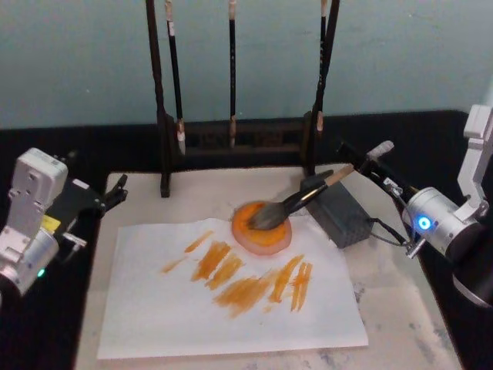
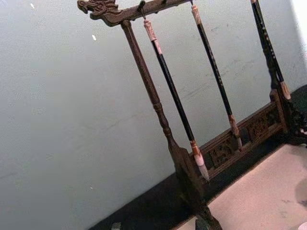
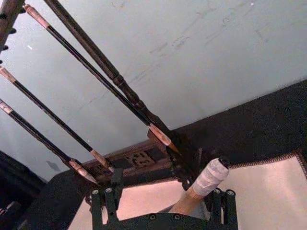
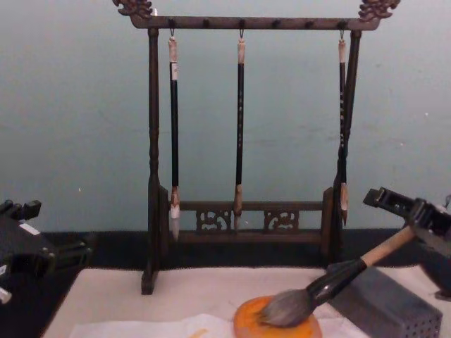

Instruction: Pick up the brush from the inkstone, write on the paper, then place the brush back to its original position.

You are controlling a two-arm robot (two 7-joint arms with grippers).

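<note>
The brush (image 1: 308,196) lies tilted, its grey bristle head on the orange inkstone (image 1: 245,231) and its black shaft leaning on a grey block (image 1: 343,212). My right gripper (image 1: 373,166) is open at the brush's white-wrapped end (image 3: 211,176), which sits between the spread fingers (image 3: 106,201) in the right wrist view. The paper (image 1: 154,308) lies flat in front of the inkstone and carries several orange strokes. My left gripper (image 1: 115,193) is parked open at the left edge of the mat, away from everything.
A dark wooden rack (image 1: 231,139) with three thin hanging brushes (image 4: 239,127) stands behind the mat. The grey perforated block sits right of the inkstone. A beige mat (image 1: 400,324) lies under the paper on a black tabletop.
</note>
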